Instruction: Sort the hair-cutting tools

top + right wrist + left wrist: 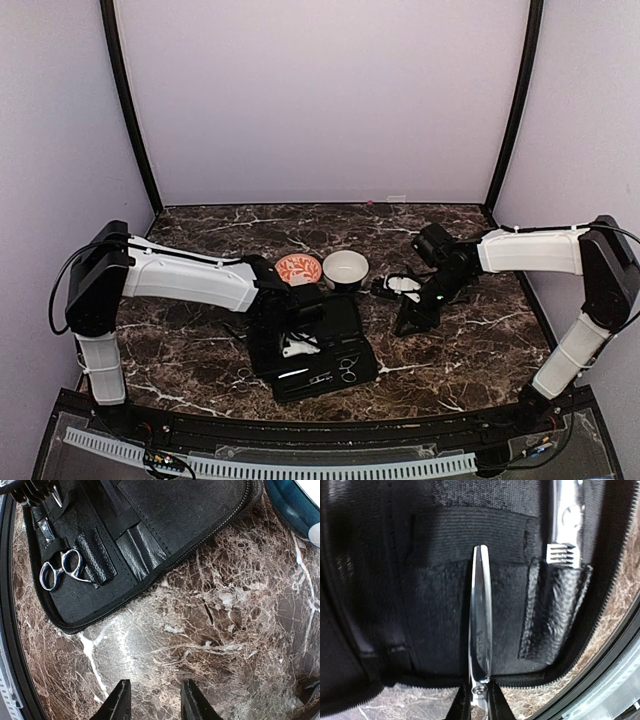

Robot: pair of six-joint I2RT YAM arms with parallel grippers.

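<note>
My left gripper is shut on a pair of closed silvery scissors, gripping them at the pivot. The blades point over the inside of the open black case. A silvery comb-toothed tool sits in a pocket at the case's right. In the top view the left gripper is over the case. Ring-handled scissors lie strapped in the case, also seen from above. My right gripper is open and empty above bare marble, right of the case.
An orange-patterned bowl and a white bowl stand just behind the case. A small black-and-white piece is part of the right arm. A bowl's dark rim shows in the right wrist view. The table's black front edge is close.
</note>
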